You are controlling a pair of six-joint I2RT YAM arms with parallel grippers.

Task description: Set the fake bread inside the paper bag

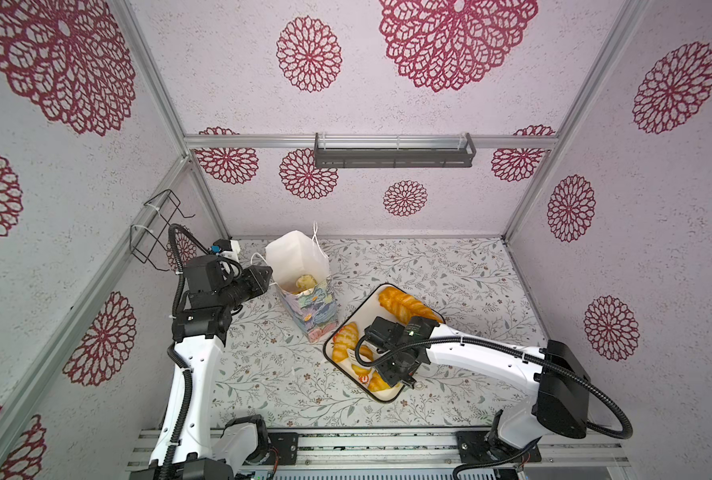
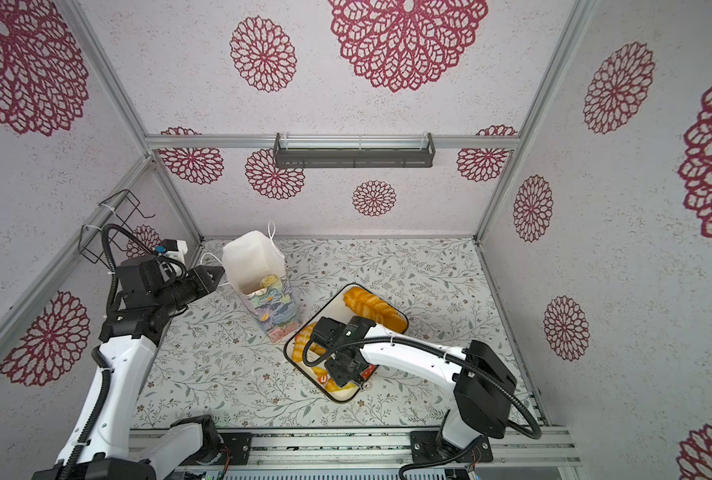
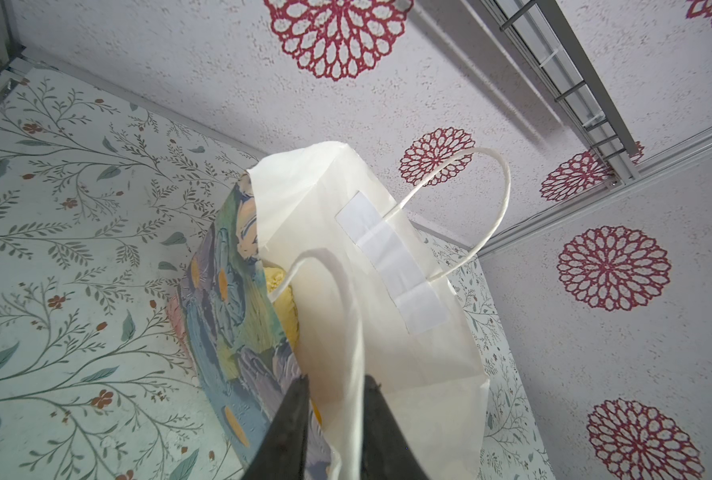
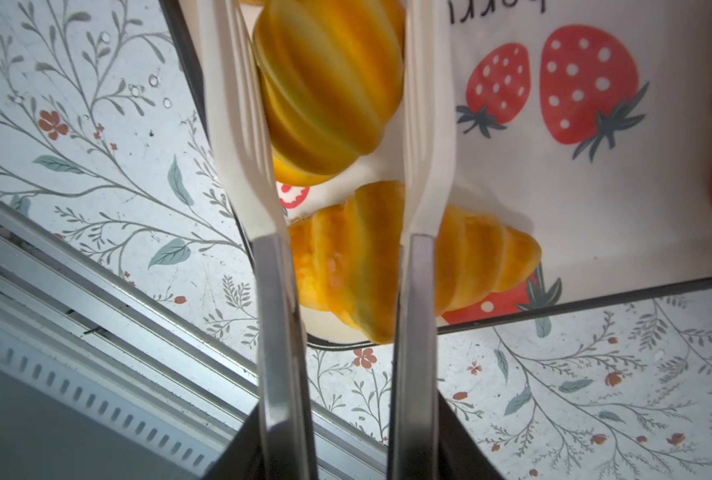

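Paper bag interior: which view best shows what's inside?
The top views: both look down the open mouth of the paper bag to a pale pastry on its floor. The left wrist view, close at the rim, catches only a yellow sliver of it past the printed wall. The right wrist view shows no bag.
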